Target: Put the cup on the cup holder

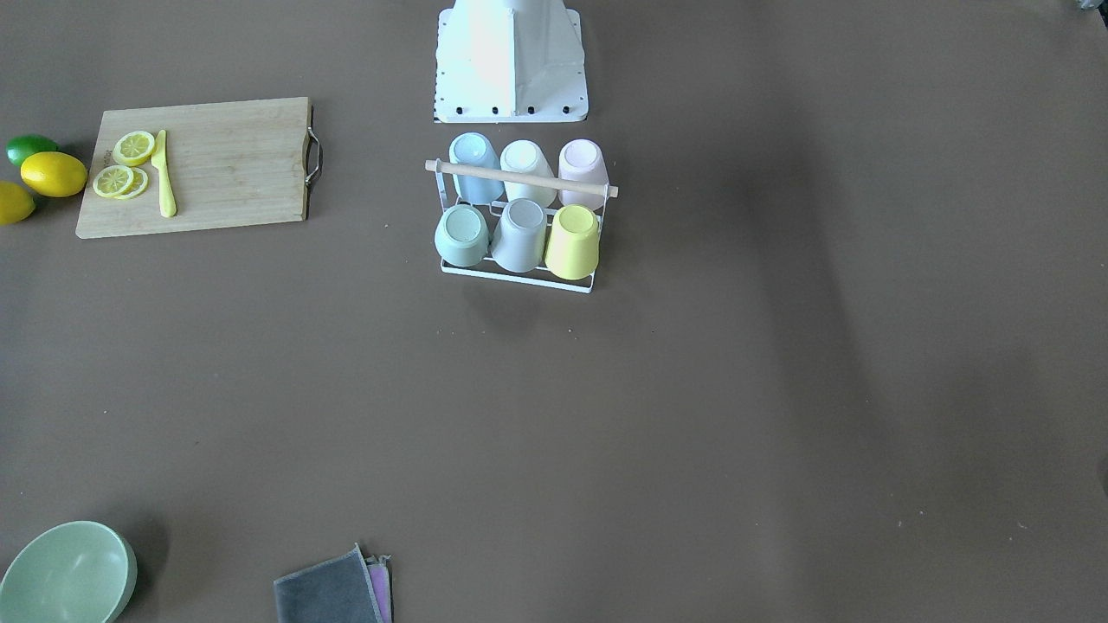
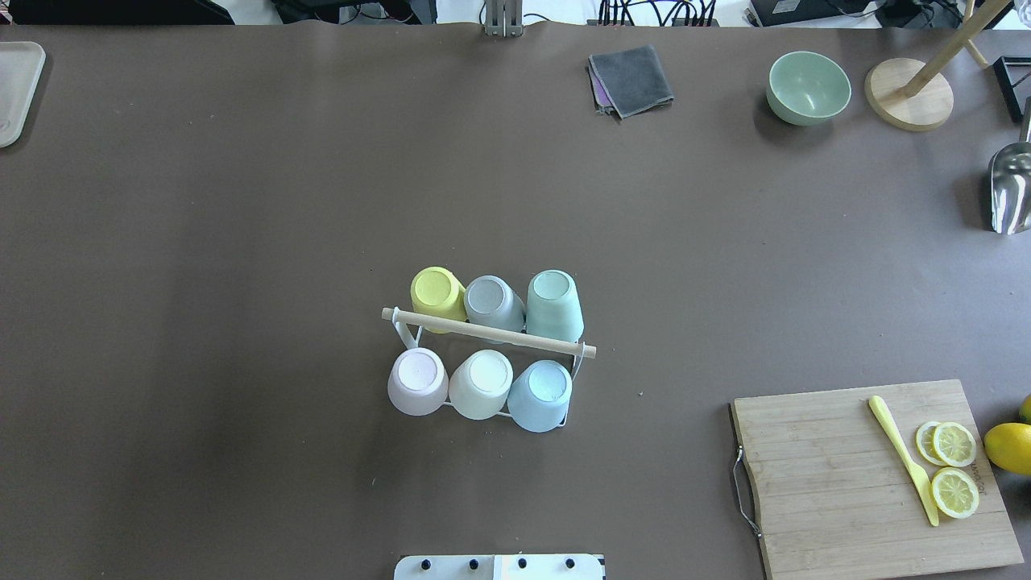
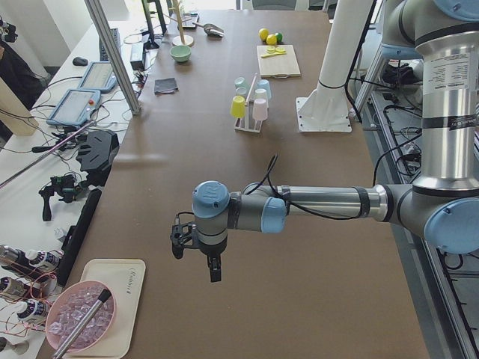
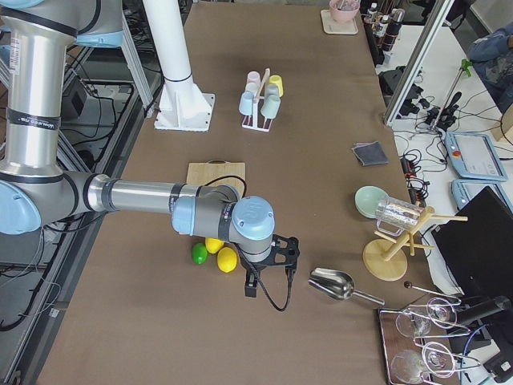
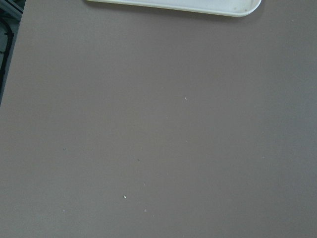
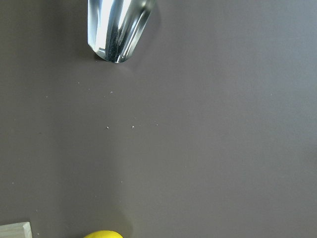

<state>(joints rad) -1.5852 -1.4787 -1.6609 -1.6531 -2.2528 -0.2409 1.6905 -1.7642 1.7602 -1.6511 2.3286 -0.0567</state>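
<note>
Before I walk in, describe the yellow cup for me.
Mid-table, before the robot's white base, stands a full wire cup holder. The upturned yellow cup ends its far row on the robot's left, beside a grey cup; no other is yellow.

Smooth, matt brown desk [image 2: 242,201]; small white wire cup holder [image 2: 488,332], painted-metal look, with a pale bare-wood rod; matt pastel plastic cups [image 2: 437,292]; grainy light wooden cutting board [image 2: 838,475]; glossy, mirror-bright metal scoop [image 2: 1011,189]; soft dark grey folded cloth [image 2: 634,78].

Robotics lab, long brown table [image 3: 314,292], aluminium frame post [image 3: 112,56], teach pendants [image 3: 75,105], cables [image 2: 652,10] alongside.
</note>
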